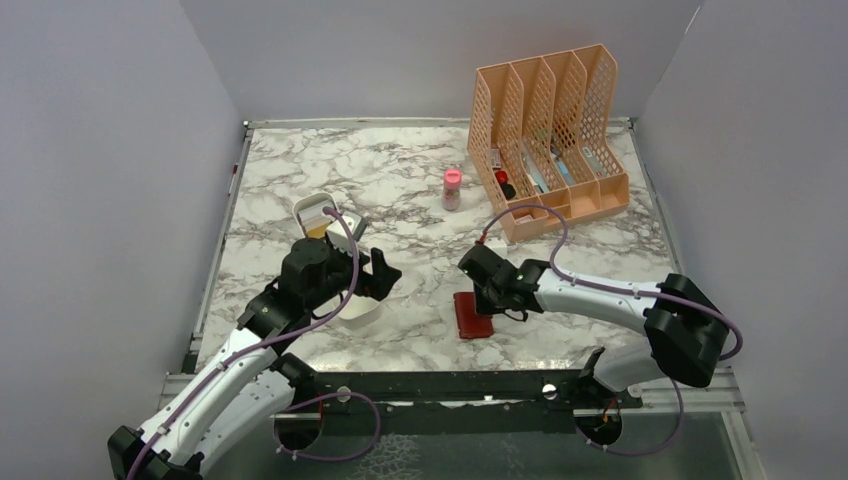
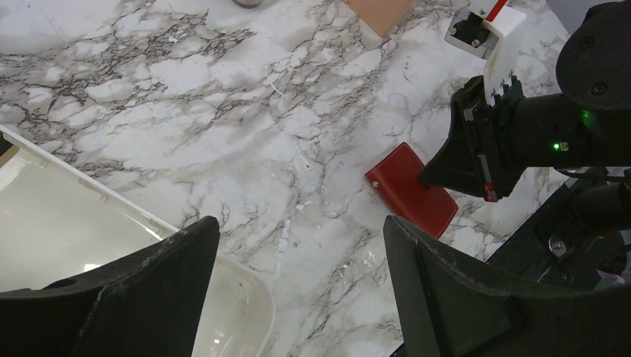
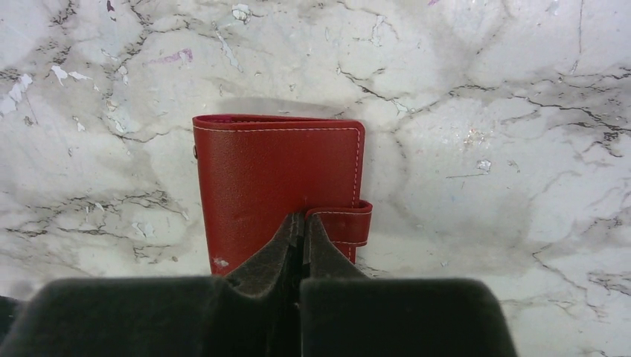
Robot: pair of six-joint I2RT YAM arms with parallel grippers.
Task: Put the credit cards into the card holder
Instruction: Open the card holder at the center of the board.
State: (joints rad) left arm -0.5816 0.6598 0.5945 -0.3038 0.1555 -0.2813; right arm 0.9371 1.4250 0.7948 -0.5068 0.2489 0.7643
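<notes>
The red card holder [image 1: 472,316] lies folded flat on the marble near the front edge, its snap tab closed [image 3: 350,221]. My right gripper [image 3: 301,220] is shut, with its tips pressed together over the holder's near edge just left of the tab and nothing visible between them. The left wrist view shows the holder [image 2: 405,186] partly under that gripper. My left gripper [image 2: 300,230] is open and hovers over the corner of a white tray [image 2: 67,216], with bare marble between its fingers. Something yellowish [image 1: 316,228] lies at the tray's far end; I cannot make out any cards.
A peach slotted file organizer [image 1: 550,130] with small items in it stands at the back right. A small pink-capped bottle [image 1: 452,188] stands mid-table. Grey walls close the table in on three sides, and a black rail [image 1: 450,385] runs along the front.
</notes>
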